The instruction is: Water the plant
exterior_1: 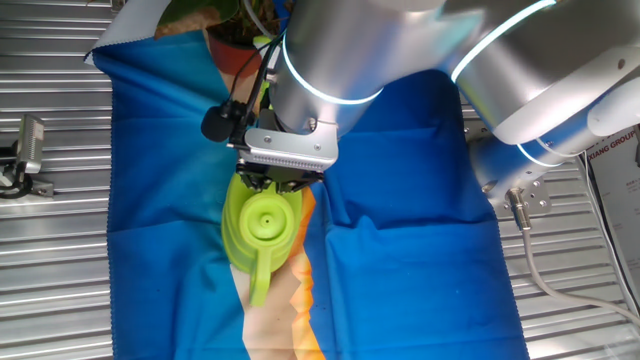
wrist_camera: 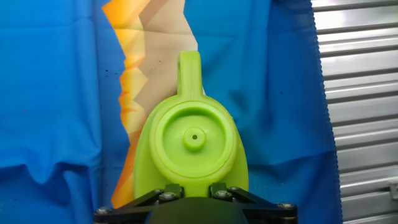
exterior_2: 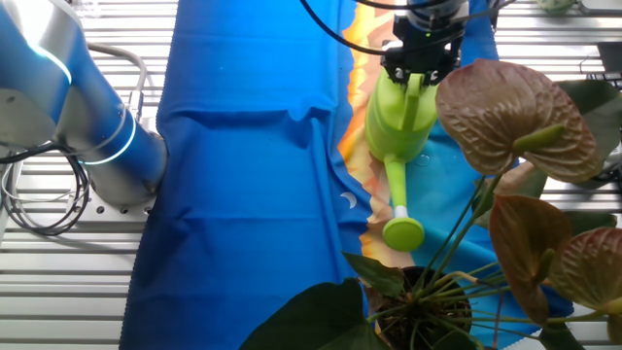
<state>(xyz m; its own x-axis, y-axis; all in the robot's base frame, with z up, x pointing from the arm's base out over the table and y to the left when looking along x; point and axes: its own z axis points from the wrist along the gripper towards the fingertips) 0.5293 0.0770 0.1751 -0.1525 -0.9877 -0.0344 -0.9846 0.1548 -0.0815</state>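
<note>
The lime-green watering can [exterior_1: 262,228] lies on the blue cloth, its handle pointing toward the near edge in one fixed view. In the other fixed view the watering can [exterior_2: 397,126] points its spout at the plant [exterior_2: 515,122], whose reddish-brown and green leaves fill the lower right. The plant [exterior_1: 205,15] also shows at the top edge, partly behind the arm. My gripper [exterior_1: 275,182] sits over the can's rear, also seen in the other fixed view [exterior_2: 423,66]. In the hand view the gripper [wrist_camera: 194,191] closes on the handle end of the can [wrist_camera: 193,146].
A blue cloth [exterior_1: 400,260] with an orange and beige stripe [wrist_camera: 134,68] covers the slatted metal table [exterior_1: 50,260]. A metal fixture [exterior_1: 25,150] stands at the left. The robot base [exterior_2: 92,146] and cables [exterior_2: 39,209] are to one side.
</note>
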